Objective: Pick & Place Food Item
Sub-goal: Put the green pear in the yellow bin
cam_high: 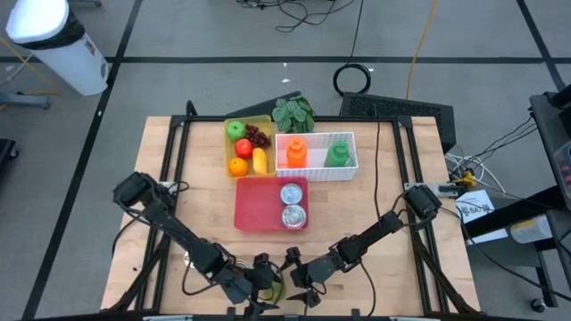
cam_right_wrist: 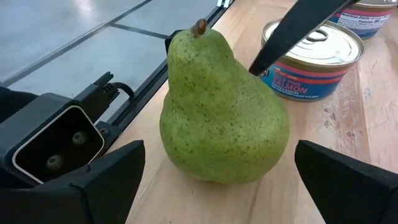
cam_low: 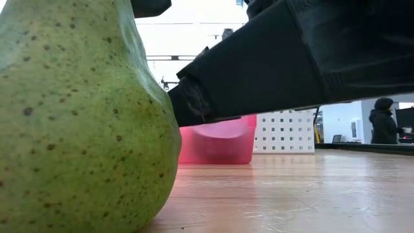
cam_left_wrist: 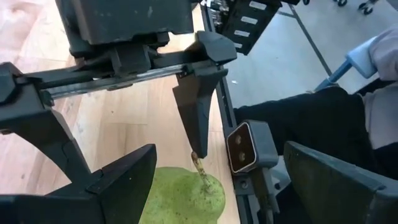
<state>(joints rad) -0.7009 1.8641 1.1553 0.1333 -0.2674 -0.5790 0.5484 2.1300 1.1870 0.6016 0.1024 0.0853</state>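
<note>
A green speckled pear (cam_right_wrist: 221, 118) stands upright on its base near the table's near edge, and fills the left of the low view (cam_low: 77, 116). In the high view it sits (cam_high: 277, 287) between both grippers. My left gripper (cam_high: 259, 283) is open and comes from the table's left; the pear (cam_left_wrist: 183, 196) lies between its fingers. My right gripper (cam_high: 299, 283) is open on the pear's right side. Its fingers (cam_right_wrist: 112, 180) stand wide apart, short of the fruit. My left gripper stands astride the pear. One fingertip (cam_right_wrist: 261, 59) ends right at the pear's upper side (cam_right_wrist: 245, 78), slanting down from the table's left. I cannot tell whether it touches. The pear rests upright on the table.
A red tray (cam_high: 259, 209) with two cans lies mid-table. Beyond it are a yellow tray of fruit (cam_high: 234, 169), a white basket (cam_high: 317, 171) with bottles, and leafy greens (cam_high: 293, 114). The low camera (cam_left_wrist: 242, 146) sits at the near edge beside the pear. A person (cam_low: 383, 120) stands beyond the table.
</note>
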